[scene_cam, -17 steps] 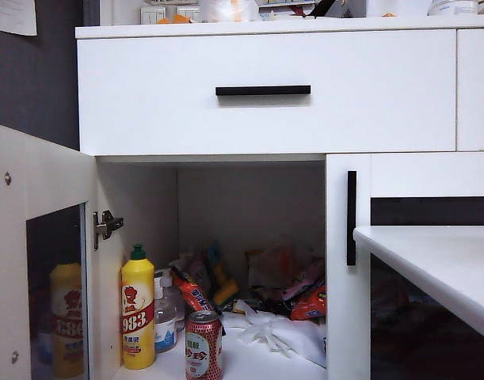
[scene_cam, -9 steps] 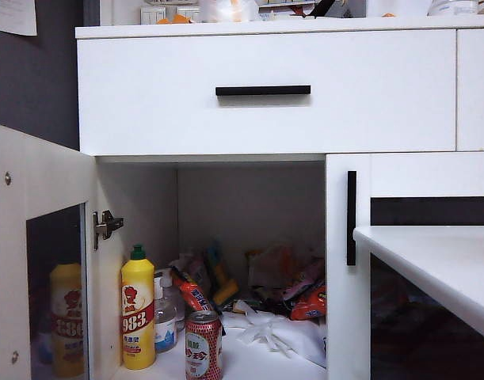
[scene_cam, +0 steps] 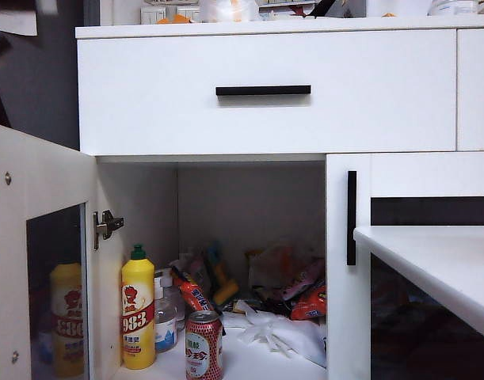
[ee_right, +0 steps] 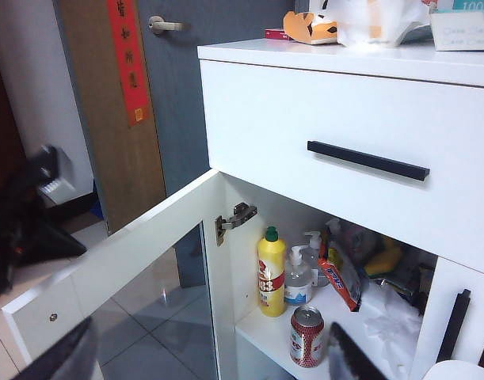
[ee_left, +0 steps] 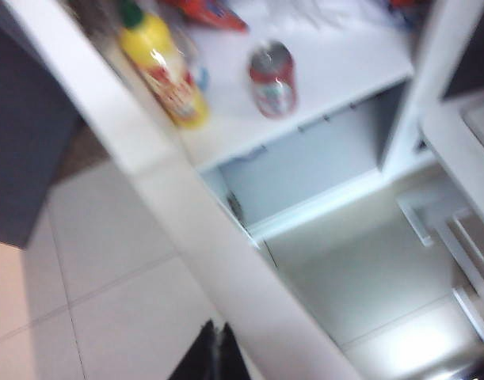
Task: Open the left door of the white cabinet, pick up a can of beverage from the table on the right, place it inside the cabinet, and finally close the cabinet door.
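Door: we see the left door (scene_cam: 40, 261) of the white cabinet (scene_cam: 265, 95) swung wide.
Can: the can of beverage (scene_cam: 203, 345) stands inside.
Left gripper (ee_left: 215, 356): jaws shut, empty, beside the door edge; we push there.
Right gripper (ee_right: 202, 360): jaws wide, empty; we keep it clear.

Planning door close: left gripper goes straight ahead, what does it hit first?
Likely the open door, its white edge, just ahead of the shut left gripper; picture is blurred, depth unsure.
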### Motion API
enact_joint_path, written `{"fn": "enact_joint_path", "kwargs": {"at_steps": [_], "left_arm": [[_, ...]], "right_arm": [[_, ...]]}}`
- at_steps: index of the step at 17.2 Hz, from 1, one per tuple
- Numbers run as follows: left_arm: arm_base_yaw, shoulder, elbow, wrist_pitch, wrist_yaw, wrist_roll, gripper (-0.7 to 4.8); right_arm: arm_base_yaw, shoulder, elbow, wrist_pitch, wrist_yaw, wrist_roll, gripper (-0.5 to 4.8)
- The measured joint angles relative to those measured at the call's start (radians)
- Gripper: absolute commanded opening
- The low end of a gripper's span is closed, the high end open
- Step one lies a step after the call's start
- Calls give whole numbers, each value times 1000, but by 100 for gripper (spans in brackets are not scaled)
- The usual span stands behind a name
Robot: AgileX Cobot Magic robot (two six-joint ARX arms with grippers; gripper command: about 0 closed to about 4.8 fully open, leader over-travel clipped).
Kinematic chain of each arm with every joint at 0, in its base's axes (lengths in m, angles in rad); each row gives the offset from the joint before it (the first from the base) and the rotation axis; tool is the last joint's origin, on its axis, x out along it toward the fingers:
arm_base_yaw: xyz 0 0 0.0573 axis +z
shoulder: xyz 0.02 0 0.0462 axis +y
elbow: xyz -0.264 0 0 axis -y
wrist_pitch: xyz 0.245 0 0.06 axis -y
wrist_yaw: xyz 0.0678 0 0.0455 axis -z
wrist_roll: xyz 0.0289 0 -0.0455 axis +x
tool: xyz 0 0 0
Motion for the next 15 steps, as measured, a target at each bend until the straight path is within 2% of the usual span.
{"fn": "enact_joint_path", "kwargs": {"at_steps": [5, 9, 15], "left_arm": [[0, 77, 0, 66, 139, -3, -6], [0, 108, 0, 230, 209, -4, -6], [-1, 274, 6, 468, 297, -106, -6]], "right_arm": [[0, 0, 0, 0, 0, 0, 366], [0, -2, 0, 0, 0, 0, 366], [-1, -2, 0, 0, 2, 0, 365]]}}
